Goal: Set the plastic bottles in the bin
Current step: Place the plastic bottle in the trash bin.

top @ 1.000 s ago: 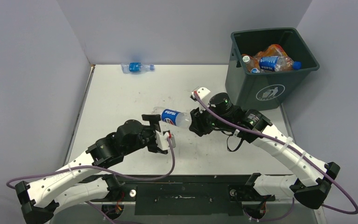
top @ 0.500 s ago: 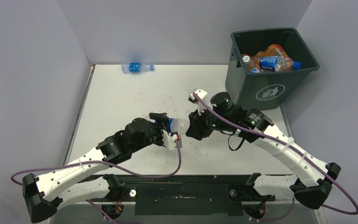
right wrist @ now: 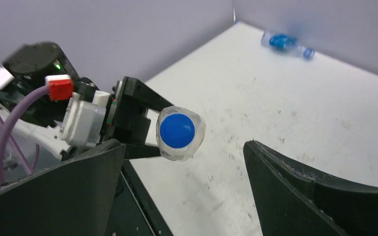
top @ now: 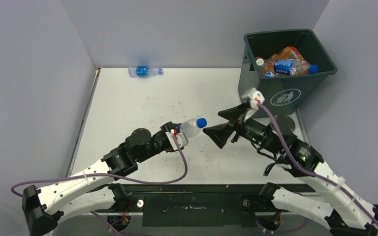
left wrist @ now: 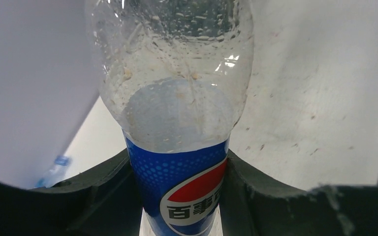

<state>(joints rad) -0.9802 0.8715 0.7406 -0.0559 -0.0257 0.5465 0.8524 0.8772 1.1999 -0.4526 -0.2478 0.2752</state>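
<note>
bottle (top: pixel 191 127): clamped at its label by left end effector (top: pixel 176 136), raised off table (top: pixel 128 108), cap aimed right | right end effector (top: pixel 225 125): jaws spread wide, facing cap, likely for handover, bin (top: pixel 268 101) being on its side | spare bottle (top: pixel 145 72): 1, far table edge

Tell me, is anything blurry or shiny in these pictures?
Top view: evenly lit, but the far bottle looks soft. Right wrist view: that bottle is blurred; the held bottle and its blue cap are sharp. Left wrist view: the held bottle fills the frame, small glints on its clear plastic.
</note>
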